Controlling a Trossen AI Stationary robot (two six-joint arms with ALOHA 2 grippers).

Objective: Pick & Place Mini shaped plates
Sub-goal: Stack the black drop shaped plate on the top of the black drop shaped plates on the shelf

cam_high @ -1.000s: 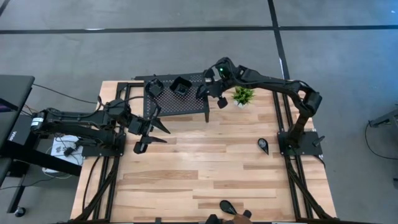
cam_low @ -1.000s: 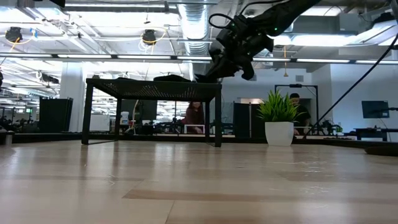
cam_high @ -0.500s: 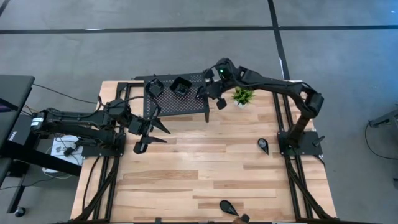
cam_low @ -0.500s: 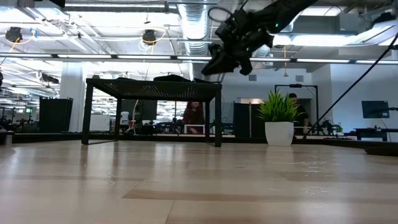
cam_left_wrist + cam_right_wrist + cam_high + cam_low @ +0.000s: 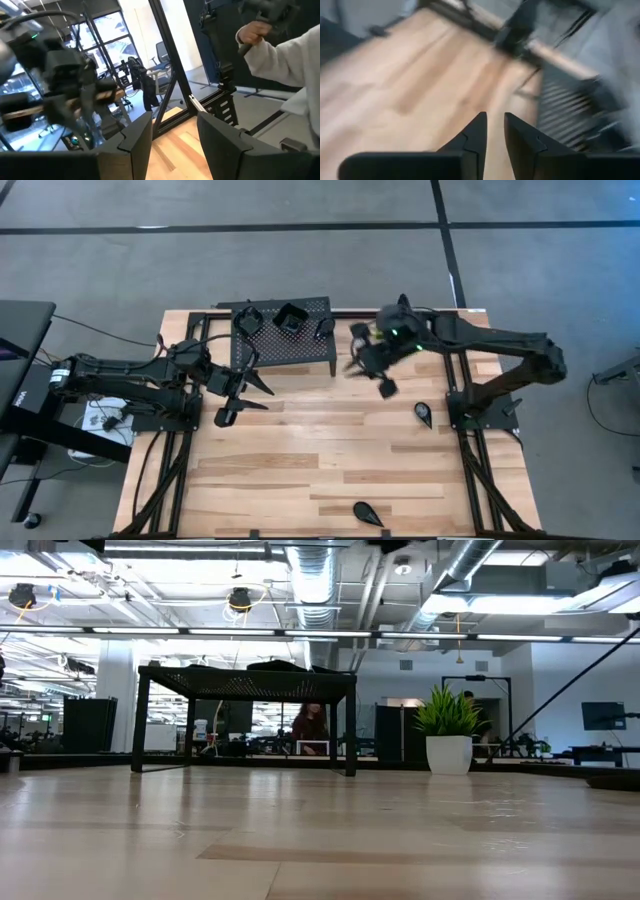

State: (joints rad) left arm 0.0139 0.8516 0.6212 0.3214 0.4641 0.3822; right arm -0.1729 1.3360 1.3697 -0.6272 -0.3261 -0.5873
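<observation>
Plates first: five mini shaped plates show from above. Three sit on top of the black perforated stand (image 5: 283, 338) at the table's far edge: a roundish one (image 5: 247, 320), a squarish one (image 5: 291, 318) and a small one (image 5: 325, 328) by its right end. Two teardrop ones lie on the wooden table (image 5: 300, 470), one near the right arm's base (image 5: 423, 413), one at the near edge (image 5: 366, 511). The right gripper (image 5: 371, 370) hangs just right of the stand, fingers (image 5: 476, 131) slightly parted, empty. The left gripper (image 5: 248, 397) waits at the left side, fingers partly open, empty.
</observation>
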